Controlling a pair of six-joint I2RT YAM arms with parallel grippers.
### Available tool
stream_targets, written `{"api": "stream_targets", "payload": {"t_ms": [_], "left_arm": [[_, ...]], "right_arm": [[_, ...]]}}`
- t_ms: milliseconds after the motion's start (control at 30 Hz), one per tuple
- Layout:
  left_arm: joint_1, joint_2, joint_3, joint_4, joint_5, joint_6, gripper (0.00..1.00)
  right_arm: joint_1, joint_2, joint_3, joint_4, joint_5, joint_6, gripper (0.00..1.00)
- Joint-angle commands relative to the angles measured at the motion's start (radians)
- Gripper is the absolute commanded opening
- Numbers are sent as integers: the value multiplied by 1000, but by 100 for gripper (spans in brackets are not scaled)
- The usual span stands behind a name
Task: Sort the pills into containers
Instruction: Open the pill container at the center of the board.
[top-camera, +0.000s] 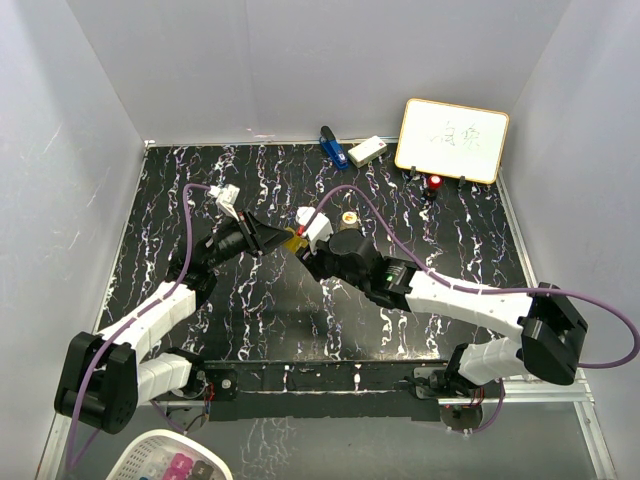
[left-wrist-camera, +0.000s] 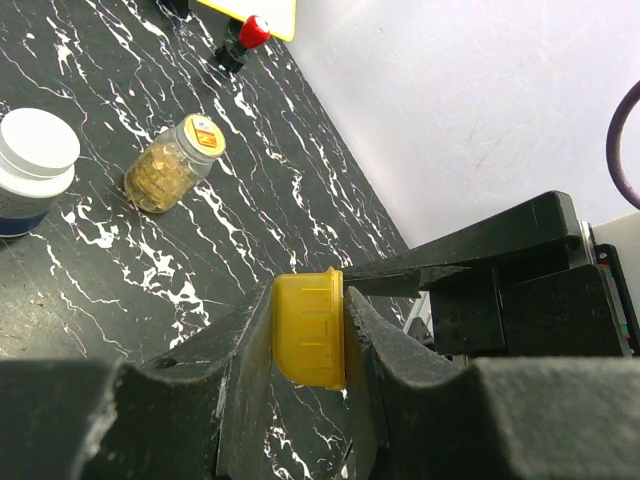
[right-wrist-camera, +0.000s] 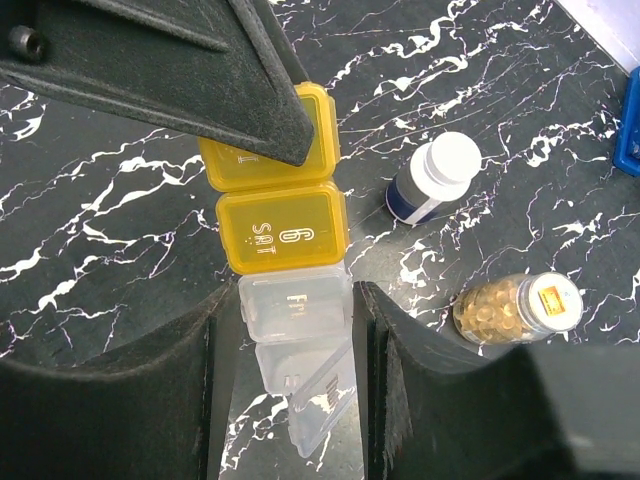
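Observation:
The pill box (right-wrist-camera: 285, 225), an oblong box with two yellow sections and clear ones, is held over the black marble table (top-camera: 200, 180). My left gripper (left-wrist-camera: 308, 300) is shut on its yellow end (left-wrist-camera: 308, 345). My right gripper (right-wrist-camera: 292, 297) straddles a clear section (right-wrist-camera: 295, 305), with both pads against its sides. Just behind that, one clear lid (right-wrist-camera: 325, 395) stands open. To the right on the table stands the dark bottle with a white cap (right-wrist-camera: 432, 177), and the golden-amber bottle (right-wrist-camera: 510, 308) stands upright. In the top view both grippers meet mid-table at the box (top-camera: 293, 240).
A whiteboard (top-camera: 452, 140) leans at the back right with a small red-topped item (top-camera: 434, 184) in front. A blue object (top-camera: 332, 148) and a white block (top-camera: 367, 151) lie by the back wall. A white basket (top-camera: 170, 462) sits below the table's near edge.

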Motion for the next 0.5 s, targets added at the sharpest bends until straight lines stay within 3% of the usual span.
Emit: {"api": "stream_targets", "payload": {"t_ms": [0, 333, 467], "left_arm": [[-4, -25, 31, 17, 41, -7, 0], [-4, -33, -6, 140, 126, -57, 0], [-4, -49, -20, 180, 141, -77, 0]], "right_arm": [[-4, -32, 57, 25, -15, -3, 21], [-3, -151, 79, -10, -136, 51, 18], [-4, -200, 87, -10, -180, 63, 27]]}}
